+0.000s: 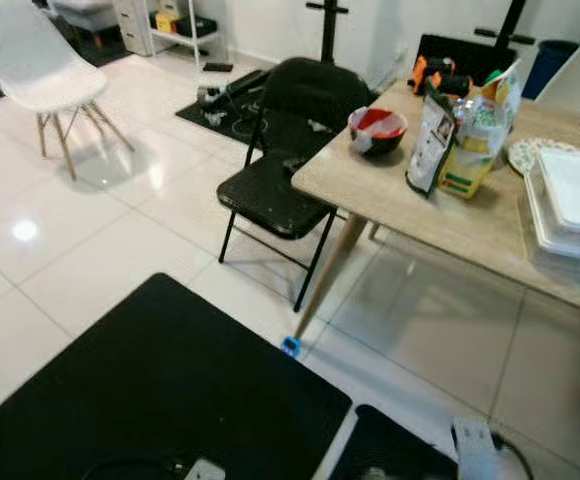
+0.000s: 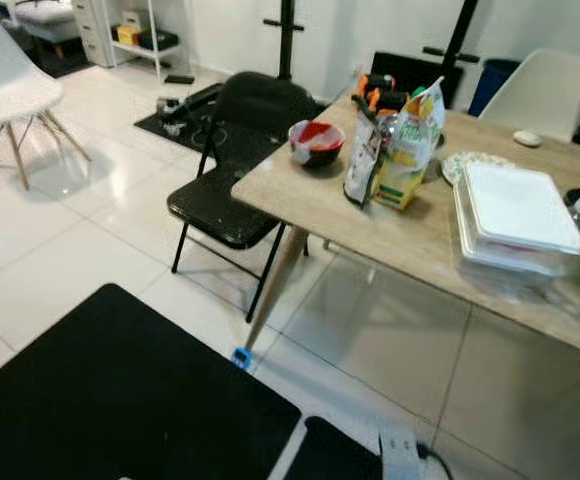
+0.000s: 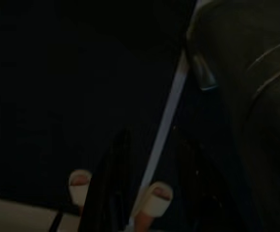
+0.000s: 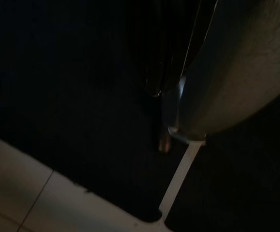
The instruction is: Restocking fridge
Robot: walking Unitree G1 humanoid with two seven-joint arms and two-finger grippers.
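Several grocery packets (image 2: 398,150) stand on the wooden table (image 2: 370,225)

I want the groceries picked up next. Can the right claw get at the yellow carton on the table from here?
Probably not yet. The right claw hangs low over the black mat, while the carton stands well ahead on the table. Open floor leaves the way free to walk closer.

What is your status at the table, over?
Both arms moving, low over black floor mat. Yellow-green food carton upright on wooden table. Black folding chair tucked against table corner.
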